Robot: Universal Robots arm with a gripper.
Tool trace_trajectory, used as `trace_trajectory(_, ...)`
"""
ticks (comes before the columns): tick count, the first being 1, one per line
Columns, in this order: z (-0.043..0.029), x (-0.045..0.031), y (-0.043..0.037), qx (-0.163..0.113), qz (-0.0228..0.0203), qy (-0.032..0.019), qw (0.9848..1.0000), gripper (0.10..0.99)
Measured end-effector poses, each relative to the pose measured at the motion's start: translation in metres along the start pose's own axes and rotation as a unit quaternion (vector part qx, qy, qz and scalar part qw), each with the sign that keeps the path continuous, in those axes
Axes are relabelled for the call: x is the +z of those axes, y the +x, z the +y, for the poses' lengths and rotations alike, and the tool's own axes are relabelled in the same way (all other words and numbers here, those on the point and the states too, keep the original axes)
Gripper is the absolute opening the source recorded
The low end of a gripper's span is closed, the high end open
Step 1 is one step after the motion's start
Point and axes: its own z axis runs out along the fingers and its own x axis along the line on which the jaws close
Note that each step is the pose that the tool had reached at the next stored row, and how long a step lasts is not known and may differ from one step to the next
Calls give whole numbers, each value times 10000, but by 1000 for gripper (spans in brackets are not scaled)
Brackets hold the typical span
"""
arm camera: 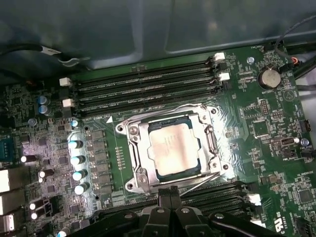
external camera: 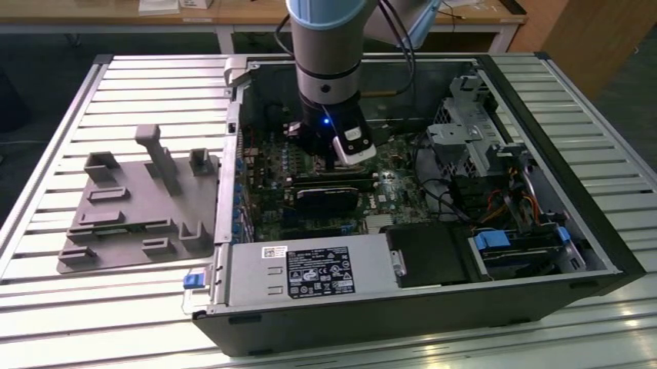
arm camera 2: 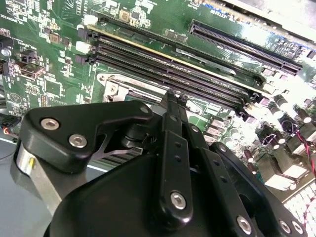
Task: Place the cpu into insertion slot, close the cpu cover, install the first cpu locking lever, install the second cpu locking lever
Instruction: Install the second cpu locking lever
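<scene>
- While the arm reached down into the open computer case (external camera: 575, 254) on the slatted bench (external camera: 123, 84), its pincer (external camera: 339, 163) hung low over the green motherboard (external camera: 395, 181), close to the case's middle in the exterior view.
- Seen in the first wrist view, the cpu (arm camera: 174, 146) lay flat in the insertion slot (arm camera: 154, 170), its dull silver top showing through the square window of the cpu cover (arm camera: 134, 148), which lay down over the socket.
- Whether the thin locking levers along the socket's edges were latched could not be told.
- Black pincer fingers (arm camera: 170, 197) stood pressed together, narrow and holding nothing, with their tips at the socket's 6 o'clock edge in the first wrist view.
- Long black memory slots (arm camera: 143, 86) ran beyond the socket's 12 o'clock side.
- A grey moulded fixture tray (external camera: 134, 207) rested on the bench at the case's 9 o'clock in the exterior view, well apart from the pincer.
</scene>
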Motion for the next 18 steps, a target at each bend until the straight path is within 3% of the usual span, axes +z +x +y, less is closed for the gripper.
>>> trace_trajectory(6,-72,-6,0,-28,16,-59,10000,102)
trace_trajectory(9,-94,0,13,-51,35,-136,9999,102)
trace_trajectory(13,-116,23,34,-87,69,-278,9996,102)
trace_trajectory(18,-171,27,35,-133,85,-332,9993,102)
